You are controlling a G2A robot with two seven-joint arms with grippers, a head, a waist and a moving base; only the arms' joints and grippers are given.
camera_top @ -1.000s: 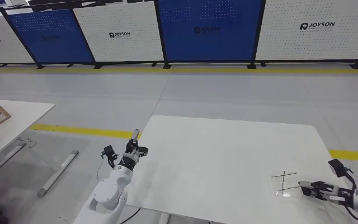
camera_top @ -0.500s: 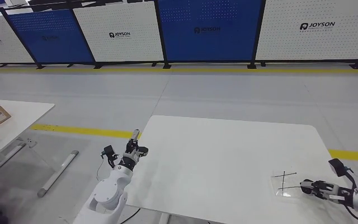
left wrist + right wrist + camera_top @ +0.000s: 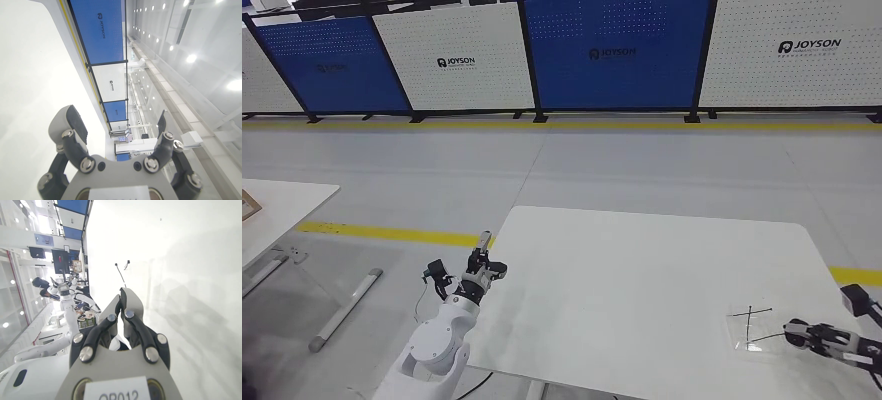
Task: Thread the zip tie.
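Pinching a black zip tie (image 3: 120, 275) by its tail, the right tool (image 3: 120, 290) is closed at the near right edge of the bench (image 3: 642, 290), and the tie's head points inward over the bench. A second zip tie (image 3: 127, 264) lies just beyond it. The left tool (image 3: 119, 115) hangs wide open at the bench's left edge, well apart from both ties.

Right gripper (image 3: 789, 333) has pulled the zip tie (image 3: 764, 342) slightly rightward

- Broad bare tabletop (image 3: 642, 290) lies between the left tool (image 3: 482, 252) at its left edge and the right corner.
- There, crossed zip ties (image 3: 752, 314) on a clear sheet (image 3: 739, 338) and the zip tie (image 3: 119, 274) held by the right tool (image 3: 790, 334) block passage.
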